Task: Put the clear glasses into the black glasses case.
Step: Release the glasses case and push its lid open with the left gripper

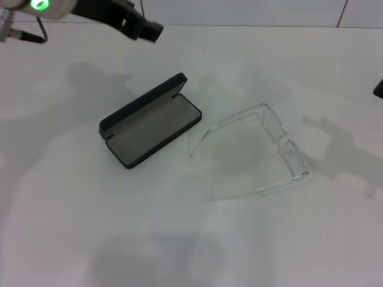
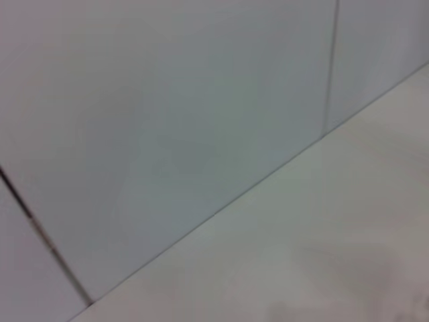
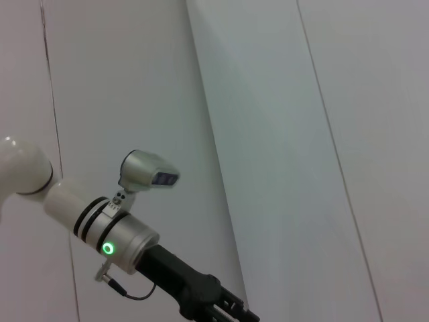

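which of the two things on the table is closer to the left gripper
The black glasses case, lying open nearer the left gripper raised at the far left; the clear glasses lie farther right.

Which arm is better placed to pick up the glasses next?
Probably the right. The glasses lie on the robot's right of the open case, toward the right gripper at that edge. The left gripper hovers far back, beyond the case.

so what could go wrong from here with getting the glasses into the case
The glasses lie with both arms unfolded and spread, and look wider than the open case, so they may not fit without folding. Being clear and thin, they could be hard to grip cleanly. The case sits loose on the table and could slide when nudged. Left gripper is up at the far edge.
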Available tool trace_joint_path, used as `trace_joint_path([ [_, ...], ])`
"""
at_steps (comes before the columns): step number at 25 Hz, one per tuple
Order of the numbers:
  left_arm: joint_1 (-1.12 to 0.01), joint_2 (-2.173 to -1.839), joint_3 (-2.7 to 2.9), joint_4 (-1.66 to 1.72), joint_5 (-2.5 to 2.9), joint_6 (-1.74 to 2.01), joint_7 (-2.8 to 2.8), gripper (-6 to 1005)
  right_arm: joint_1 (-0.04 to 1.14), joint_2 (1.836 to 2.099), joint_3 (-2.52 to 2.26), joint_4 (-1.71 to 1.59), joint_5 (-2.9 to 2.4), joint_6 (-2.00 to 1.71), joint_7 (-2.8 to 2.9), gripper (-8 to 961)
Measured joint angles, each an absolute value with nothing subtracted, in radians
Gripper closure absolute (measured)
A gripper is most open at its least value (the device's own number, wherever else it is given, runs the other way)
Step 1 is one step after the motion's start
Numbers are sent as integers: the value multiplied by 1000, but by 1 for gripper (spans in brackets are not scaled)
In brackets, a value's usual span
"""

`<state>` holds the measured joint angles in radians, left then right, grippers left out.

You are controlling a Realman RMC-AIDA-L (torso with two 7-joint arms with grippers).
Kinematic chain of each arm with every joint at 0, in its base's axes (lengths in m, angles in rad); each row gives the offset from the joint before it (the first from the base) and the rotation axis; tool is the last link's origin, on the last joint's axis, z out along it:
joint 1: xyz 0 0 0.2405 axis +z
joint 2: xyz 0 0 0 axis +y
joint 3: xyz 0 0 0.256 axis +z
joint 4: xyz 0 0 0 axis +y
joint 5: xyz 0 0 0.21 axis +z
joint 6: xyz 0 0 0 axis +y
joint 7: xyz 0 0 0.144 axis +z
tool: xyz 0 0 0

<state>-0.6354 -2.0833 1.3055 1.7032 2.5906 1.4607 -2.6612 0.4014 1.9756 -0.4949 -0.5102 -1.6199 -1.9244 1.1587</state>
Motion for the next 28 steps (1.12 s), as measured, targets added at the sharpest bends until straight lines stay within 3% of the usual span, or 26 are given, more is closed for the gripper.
trace_joint_path([
  [13, -625, -2088, 1622, 1677, 2828, 1394, -2784, 351, 396, 1977, -494, -504, -1620, -1912, 1153, 84],
  [28, -743, -2091, 1630, 1375, 2831, 1344, -2771, 353, 410, 1975, -494, -462, -1620, -1867, 1107, 85],
])
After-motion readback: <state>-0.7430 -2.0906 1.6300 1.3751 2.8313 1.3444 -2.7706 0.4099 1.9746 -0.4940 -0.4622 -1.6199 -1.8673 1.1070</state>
